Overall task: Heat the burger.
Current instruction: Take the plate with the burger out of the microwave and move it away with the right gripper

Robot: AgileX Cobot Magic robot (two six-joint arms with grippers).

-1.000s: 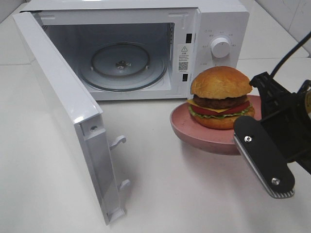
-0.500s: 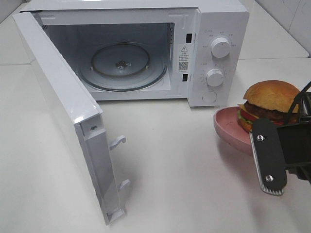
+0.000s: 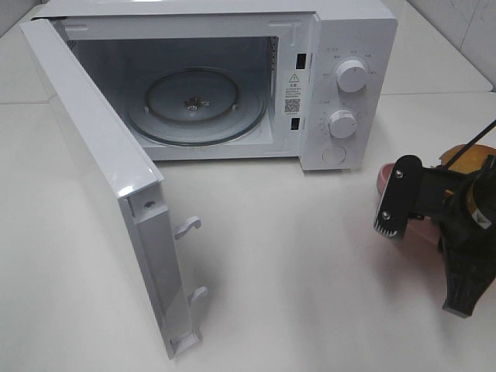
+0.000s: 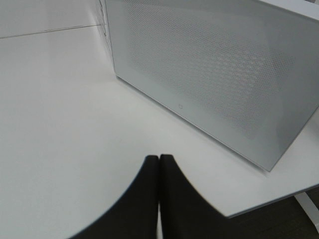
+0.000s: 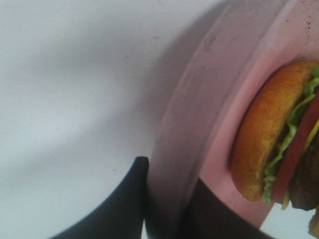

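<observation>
With the microwave (image 3: 232, 77) door (image 3: 101, 186) swung wide at the left of the frame and the glass turntable (image 3: 194, 105) bare inside, the burger is already out! Over at the right edge the right gripper (image 5: 167, 199) has its jaws pinched on the rim of the pink plate (image 5: 199, 124), one jaw under, one over, a narrow clamp. The burger (image 5: 274, 139) sits on that plate, well apart from the oven; in the high view only a sliver of bun (image 3: 465, 153) peeks past the arm. So: door open, plate gripped, but plate set down, jaws opened and door shut all look left to do.

The left gripper (image 4: 158, 199) has its jaws pressed together, holding nothing, well above the tabletop (image 3: 310, 263) beside the microwave's perforated side.

Room? Plenty of bare tabletop between plate and cavity. The door's free edge juts toward lower centre, and the control panel flanks the opening's right side.
</observation>
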